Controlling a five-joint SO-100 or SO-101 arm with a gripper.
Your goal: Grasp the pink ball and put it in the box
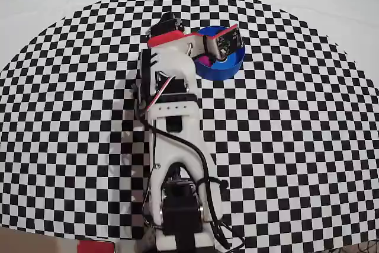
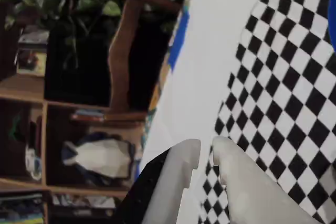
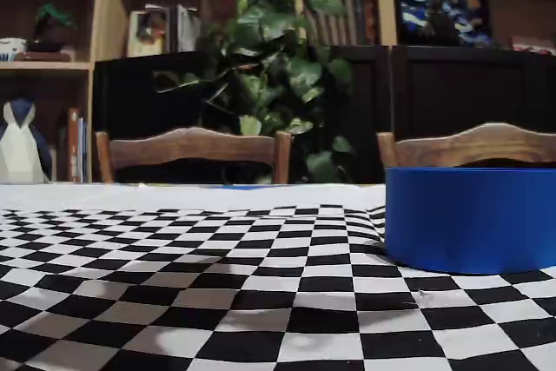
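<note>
1. The room has dark wooden shelves [image 3: 52, 84] with books, a big green leafy plant [image 3: 278, 67] and two wooden chairs [image 3: 195, 149] behind the table. A white penguin toy [image 3: 19, 145] sits by the shelf on the left in the fixed view.
2. The table [image 1: 331, 4] is white and has a black-and-white checkered mat [image 1: 284, 146] on it.
3. The white robot arm [image 1: 174, 146] starts at the bottom of the overhead view and reaches up the middle of the mat. Its top part, with a red strip, bends to the right over the box.
4. The box [image 1: 225, 69] is round and bright blue. It sits on the mat near the far edge. In the fixed view it stands at the right, in front of a chair.
5. The gripper [image 2: 206, 150] shows its two white fingers in the wrist view. They are almost closed, with only a thin gap, and nothing is between them.
6. The pink ball [image 1: 204, 60] shows as a small pink bit inside the box, at its left side, mostly hidden under the arm.
</note>
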